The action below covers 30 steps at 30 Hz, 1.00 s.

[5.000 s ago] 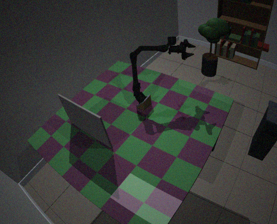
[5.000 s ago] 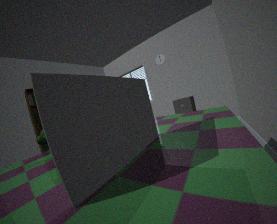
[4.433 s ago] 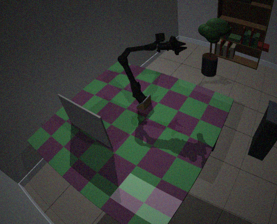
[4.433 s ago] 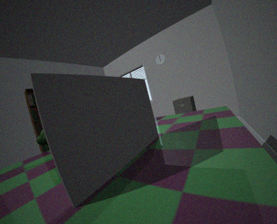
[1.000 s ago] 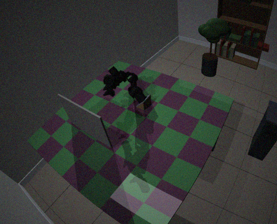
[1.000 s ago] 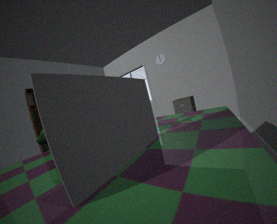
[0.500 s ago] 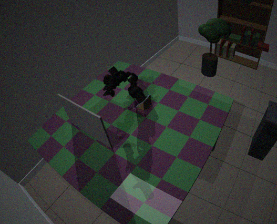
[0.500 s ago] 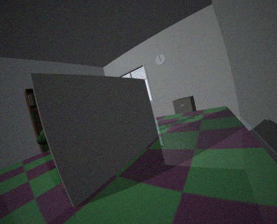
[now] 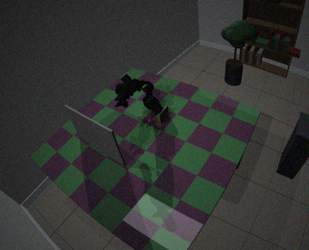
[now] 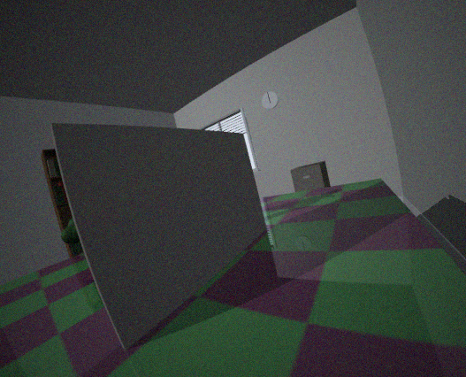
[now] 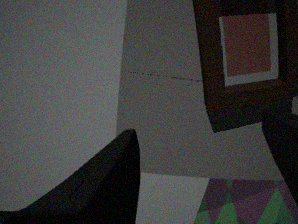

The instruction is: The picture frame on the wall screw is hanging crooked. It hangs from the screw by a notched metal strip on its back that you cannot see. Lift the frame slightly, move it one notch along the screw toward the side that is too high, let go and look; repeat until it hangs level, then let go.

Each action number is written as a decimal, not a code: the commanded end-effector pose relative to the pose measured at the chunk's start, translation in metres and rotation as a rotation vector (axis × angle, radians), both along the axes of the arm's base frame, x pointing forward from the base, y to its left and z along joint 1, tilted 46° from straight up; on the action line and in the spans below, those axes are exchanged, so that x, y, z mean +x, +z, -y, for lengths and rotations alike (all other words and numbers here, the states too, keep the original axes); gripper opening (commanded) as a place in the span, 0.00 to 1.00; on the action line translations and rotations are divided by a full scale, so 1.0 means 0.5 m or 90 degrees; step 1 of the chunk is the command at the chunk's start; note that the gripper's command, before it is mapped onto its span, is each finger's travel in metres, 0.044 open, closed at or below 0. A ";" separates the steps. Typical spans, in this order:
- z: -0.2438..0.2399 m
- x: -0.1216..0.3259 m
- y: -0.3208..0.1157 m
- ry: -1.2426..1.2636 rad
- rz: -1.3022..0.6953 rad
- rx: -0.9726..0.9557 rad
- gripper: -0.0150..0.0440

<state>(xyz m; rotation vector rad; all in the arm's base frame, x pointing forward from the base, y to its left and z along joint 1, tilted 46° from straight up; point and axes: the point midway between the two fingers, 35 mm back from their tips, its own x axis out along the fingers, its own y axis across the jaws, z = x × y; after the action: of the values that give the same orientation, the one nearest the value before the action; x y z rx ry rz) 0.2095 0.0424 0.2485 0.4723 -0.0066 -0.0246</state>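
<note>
The step in hand looks to be the approach or a look between shifts. The gripper (image 9: 121, 103) (image 11: 201, 129) stands part-open with nothing between its fingers. The frame (image 11: 212, 95) is at two o'clock in the wrist view, its lower edge beside the finger at three o'clock; whether they touch cannot be told. The other finger stands at seven o'clock, well apart from it.

The frame's lower edge climbs toward three o'clock, so that side is probably the high one, though the slanted view makes this a cautious reading. If so, the next move calls for lining the fingers up with the frame, taking hold, lifting slightly, shifting it one notch toward three o'clock, then letting go and looking. Too much lift could bring it off the screw, which is not visible.

The panel (image 9: 93, 129) (image 10: 158, 195) stands at eight o'clock in the top view, and in the exterior view it blocks sight of arm and frame. The arm (image 9: 152, 102) is at eleven o'clock in the top view, with the plant (image 9: 240, 33) at one o'clock, the shelf (image 9: 273, 70) beyond it, and a dark box (image 9: 298, 147) at four o'clock. These three sit well apart from the arm; the nearby finger seems the likelier snag.
</note>
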 end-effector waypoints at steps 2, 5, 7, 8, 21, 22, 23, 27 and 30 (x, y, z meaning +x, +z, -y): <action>0.001 0.000 0.001 -0.002 0.001 0.003 0.69; 0.001 0.000 0.001 -0.002 0.001 0.003 0.69; 0.001 0.000 0.001 -0.002 0.001 0.003 0.69; 0.001 0.000 0.001 -0.002 0.001 0.003 0.69; 0.064 0.127 -0.026 -0.002 0.006 0.004 0.69; 0.073 0.134 -0.029 -0.002 0.006 0.004 0.69; 0.079 0.138 -0.031 -0.002 0.006 0.004 0.69; 0.080 0.139 -0.032 -0.002 0.007 0.004 0.69; 0.084 0.136 -0.028 -0.002 0.007 0.004 0.69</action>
<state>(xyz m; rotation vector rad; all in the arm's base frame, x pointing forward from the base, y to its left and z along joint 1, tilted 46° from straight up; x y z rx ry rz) 0.2772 0.0030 0.2333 0.4737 -0.0162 -0.0309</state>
